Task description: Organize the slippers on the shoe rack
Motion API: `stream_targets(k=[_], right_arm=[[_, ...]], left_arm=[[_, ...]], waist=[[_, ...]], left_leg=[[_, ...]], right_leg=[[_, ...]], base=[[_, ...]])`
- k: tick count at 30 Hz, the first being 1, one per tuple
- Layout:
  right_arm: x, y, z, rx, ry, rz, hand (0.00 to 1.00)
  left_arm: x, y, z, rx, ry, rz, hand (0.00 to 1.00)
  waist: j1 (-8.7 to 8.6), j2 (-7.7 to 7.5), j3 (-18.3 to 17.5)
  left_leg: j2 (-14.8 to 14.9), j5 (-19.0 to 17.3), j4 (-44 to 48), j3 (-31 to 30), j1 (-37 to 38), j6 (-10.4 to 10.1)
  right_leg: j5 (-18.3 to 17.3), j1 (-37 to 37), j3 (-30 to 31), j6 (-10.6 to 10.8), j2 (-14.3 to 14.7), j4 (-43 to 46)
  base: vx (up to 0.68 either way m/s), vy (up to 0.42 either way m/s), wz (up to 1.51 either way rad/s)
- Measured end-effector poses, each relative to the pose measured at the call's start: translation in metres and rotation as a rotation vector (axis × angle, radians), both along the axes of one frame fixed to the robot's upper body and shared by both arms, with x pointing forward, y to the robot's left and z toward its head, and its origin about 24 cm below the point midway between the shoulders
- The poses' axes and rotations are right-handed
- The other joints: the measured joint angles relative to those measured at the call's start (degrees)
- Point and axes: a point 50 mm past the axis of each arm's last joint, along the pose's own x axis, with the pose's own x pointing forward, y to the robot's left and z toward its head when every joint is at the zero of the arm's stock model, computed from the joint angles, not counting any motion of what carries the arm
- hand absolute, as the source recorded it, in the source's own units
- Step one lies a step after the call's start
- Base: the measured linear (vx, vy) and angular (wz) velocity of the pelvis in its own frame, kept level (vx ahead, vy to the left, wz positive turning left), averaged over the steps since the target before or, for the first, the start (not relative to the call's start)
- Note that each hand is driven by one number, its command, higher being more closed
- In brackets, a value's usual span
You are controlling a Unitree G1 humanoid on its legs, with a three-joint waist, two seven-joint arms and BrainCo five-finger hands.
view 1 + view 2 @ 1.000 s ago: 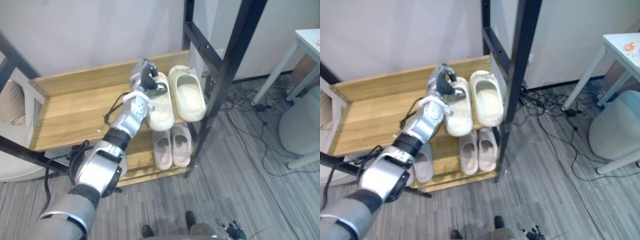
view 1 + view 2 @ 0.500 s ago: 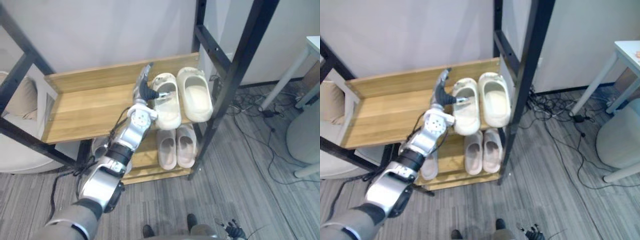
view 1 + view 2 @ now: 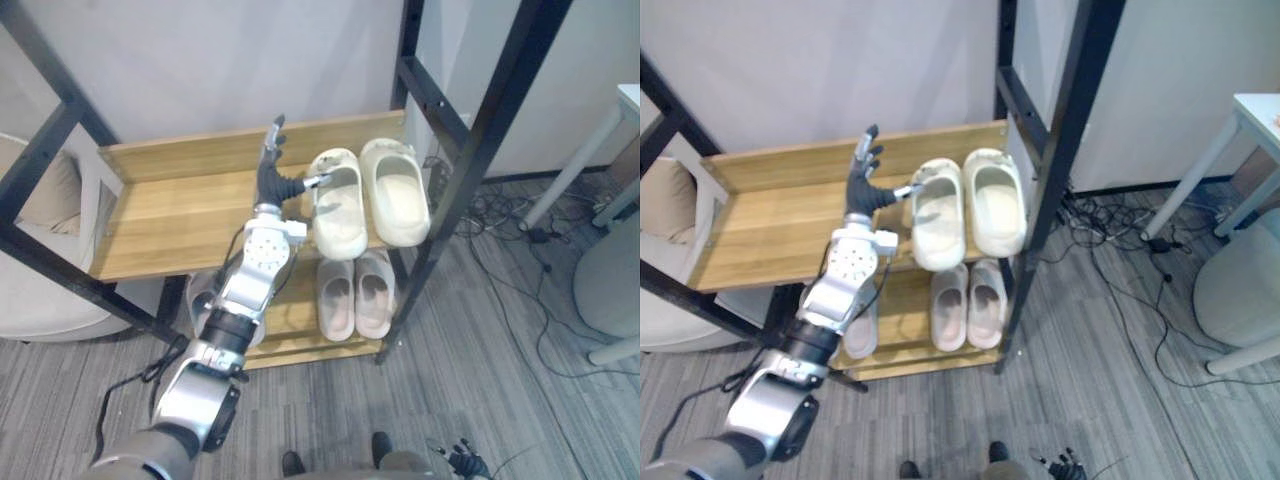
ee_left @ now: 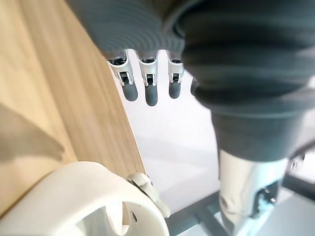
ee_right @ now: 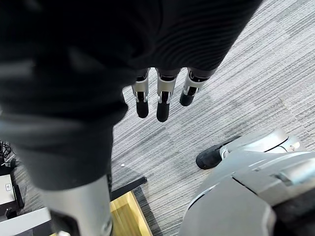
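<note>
Cream slippers (image 3: pixel 340 205) sat paired on the shoe rack (image 3: pixel 170 215), at its upper shelf's right end, the left robot hand (image 3: pixel 271 182) open-fingered just beside them, so little seemed left to tidy.

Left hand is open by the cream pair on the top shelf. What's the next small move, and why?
Probably draw the left hand straight back off the upper shelf. Its fingers are straight and hold nothing, and the cream slippers already lie side by side right beside its thumb, so backing away cleanly should avoid nudging them.
</note>
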Motion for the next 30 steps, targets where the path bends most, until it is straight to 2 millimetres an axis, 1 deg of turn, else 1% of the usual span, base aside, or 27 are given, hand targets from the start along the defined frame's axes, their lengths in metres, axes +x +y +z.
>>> stream_targets(k=[1,3,4,7,8,10,11,13,14,16,20,22,25,27,30], right_arm=[[-0.001,0.0,0.0,0.001,0.005,-0.001,0.0],[-0.003,0.001,-0.002,0.004,0.019,0.005,0.0],[-0.003,0.001,-0.002,0.005,0.022,0.006,0.0],[-0.003,0.003,-0.002,0.005,0.026,0.027,0.0],[-0.002,0.003,-0.002,0.005,0.027,0.033,0.0],[0.0,0.004,-0.002,0.006,0.026,0.046,0.0],[0.0,0.004,-0.002,0.007,0.026,0.046,0.0],[0.001,0.006,-0.003,0.006,0.03,0.054,0.0],[0.001,0.006,-0.003,0.005,0.03,0.054,0.0],[0.002,0.007,-0.003,0.008,0.036,0.06,0.0],[0.004,0.009,-0.005,0.006,0.053,0.07,0.0],[0.007,0.009,-0.004,0.004,0.047,0.071,0.0],[0.008,0.009,-0.004,0.004,0.044,0.071,0.0],[0.008,0.009,-0.004,0.003,0.045,0.07,0.0],[0.008,0.009,-0.004,0.003,0.045,0.069,0.0]], left_arm=[[-0.005,0.001,-0.004,-0.021,0.006,-0.017,0.0],[-0.017,-0.001,-0.018,-0.062,0.035,-0.048,0.0],[-0.018,-0.002,-0.021,-0.065,0.044,-0.056,0.0],[-0.027,-0.012,-0.04,-0.076,0.115,-0.119,0.0],[-0.028,-0.012,-0.042,-0.081,0.122,-0.123,0.0],[-0.034,-0.015,-0.053,-0.093,0.167,-0.153,0.0],[-0.034,-0.016,-0.055,-0.096,0.172,-0.16,0.0],[-0.038,-0.024,-0.06,-0.112,0.201,-0.214,0.0],[-0.039,-0.026,-0.061,-0.11,0.204,-0.22,0.0],[-0.041,-0.034,-0.063,-0.108,0.213,-0.273,0.0],[-0.043,-0.044,-0.064,-0.114,0.226,-0.325,0.0],[-0.04,-0.053,-0.065,-0.102,0.232,-0.351,0.0],[-0.038,-0.06,-0.065,-0.081,0.238,-0.373,0.0],[-0.036,-0.069,-0.065,-0.062,0.245,-0.401,0.0],[-0.032,-0.074,-0.065,-0.059,0.256,-0.407,0.0]], waist=[[0.15,-0.12,-0.1],[0.44,-0.54,-0.3],[0.53,-0.63,-0.4],[1.74,-1.27,-0.7],[1.83,-1.32,-0.7],[2.19,-1.68,-0.9],[2.2,-1.73,-0.9],[2.22,-2.0,-1.1],[2.23,-2.05,-1.1],[2.6,-2.32,-1.4],[2.69,-2.95,-2.0],[2.67,-3.27,-2.2],[2.65,-3.38,-2.3],[2.63,-3.43,-2.3],[2.62,-3.49,-2.3]], left_leg=[[0.0,0.0,0.0,-0.1,0.0,0.1],[-0.1,0.2,0.0,-0.7,0.1,0.2],[-0.1,0.2,0.0,-0.9,0.1,0.2],[-0.1,0.2,0.0,-1.5,0.1,0.3],[-0.1,0.2,0.0,-1.5,0.1,0.3],[-0.1,0.3,0.0,-1.8,0.0,0.3],[-0.2,0.4,0.0,-1.9,-0.1,0.3],[-0.3,0.5,0.0,-2.7,-0.4,0.3],[-0.4,0.5,0.0,-2.8,-0.4,0.3],[-0.5,0.5,0.0,-2.9,-0.5,0.3],[-0.7,0.5,0.0,-3.1,-0.5,0.4],[-0.9,0.6,0.0,-3.2,-0.6,0.5],[-1.0,0.6,0.0,-3.3,-0.6,0.6],[-1.1,0.7,0.0,-3.3,-0.6,0.7],[-1.1,0.7,0.0,-3.3,-0.6,0.7]], right_leg=[[0.0,0.0,-0.1,0.0,0.0,0.0],[-0.1,0.1,-0.7,0.1,-0.1,0.0],[-0.1,0.2,-0.9,0.1,-0.2,0.0],[-0.1,0.5,-1.5,0.2,-0.2,-0.1],[-0.1,0.5,-1.5,0.2,-0.2,-0.1],[-0.2,0.5,-1.9,0.3,-0.2,-0.2],[-0.2,0.5,-2.0,0.3,-0.3,-0.2],[-0.3,0.6,-2.7,0.5,-0.4,-0.1],[-0.4,0.6,-2.8,0.5,-0.4,-0.1],[-0.5,0.6,-2.9,0.6,-0.5,-0.1],[-0.5,0.6,-3.0,0.7,-0.6,-0.1],[-0.5,0.6,-3.2,0.7,-0.8,-0.2],[-0.5,0.6,-3.2,0.7,-0.9,-0.3],[-0.5,0.6,-3.2,0.7,-1.1,-0.4],[-0.5,0.6,-3.2,0.7,-1.1,-0.4]], base=[[-0.04,-0.01,0.06],[-0.06,-0.013,0.13],[-0.05,-0.015,0.19],[-0.03,-0.009,0.08],[0.0,0.0,0.0],[-0.02,-0.009,0.05],[-0.01,-0.014,0.13],[0.0,-0.01,0.15],[0.01,-0.002,0.08],[0.01,0.001,0.02],[0.0,0.0,0.01],[-0.01,0.003,0.04],[-0.01,0.002,0.0],[0.0,0.0,0.0],[0.0,0.0,0.0]])
